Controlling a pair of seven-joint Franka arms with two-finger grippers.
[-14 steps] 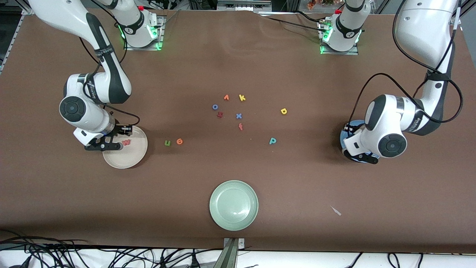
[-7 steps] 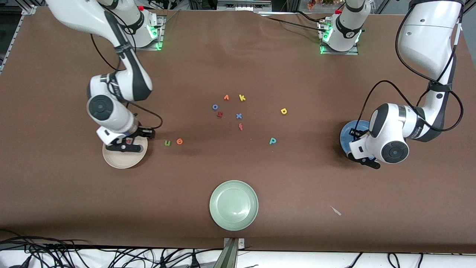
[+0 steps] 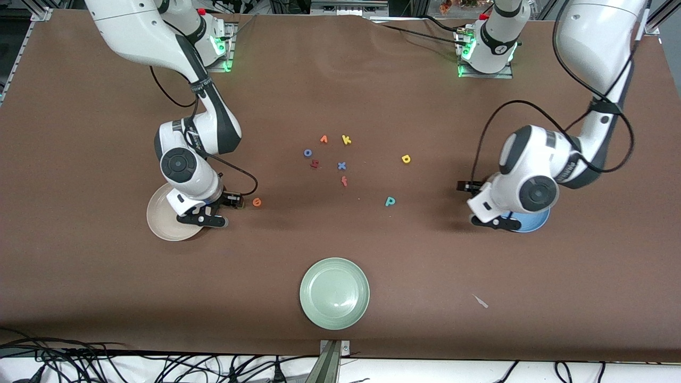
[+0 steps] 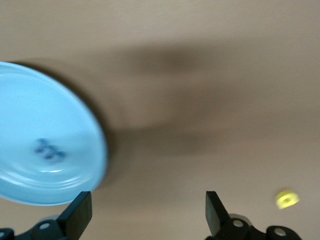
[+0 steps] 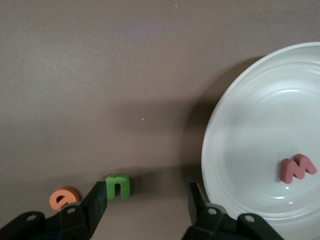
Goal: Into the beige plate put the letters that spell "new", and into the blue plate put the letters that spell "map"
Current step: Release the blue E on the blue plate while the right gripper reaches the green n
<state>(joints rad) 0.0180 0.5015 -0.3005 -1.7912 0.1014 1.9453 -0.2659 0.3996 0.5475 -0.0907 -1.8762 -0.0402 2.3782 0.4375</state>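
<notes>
Placed: salmon-pink "w" [image 5: 297, 169] in beige plate [image 3: 159, 218]; blue "m" [image 4: 49, 150] in blue plate [image 4: 30, 125]. Outstanding: green "n" [image 5: 118, 186] and orange "e" [image 3: 257, 202] beside the beige plate; yellow "a" [image 3: 406, 158] and teal "p" [image 3: 390, 201] mid-table. Right gripper [image 5: 145, 207], jaws apart and empty, has shifted off the plate toward "n". Left gripper [image 4: 147, 212], newly spread wide and empty, has swung off the blue plate.

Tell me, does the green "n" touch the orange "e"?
Apart. The right wrist view shows bare table between the green "n" and the orange "e".
</notes>
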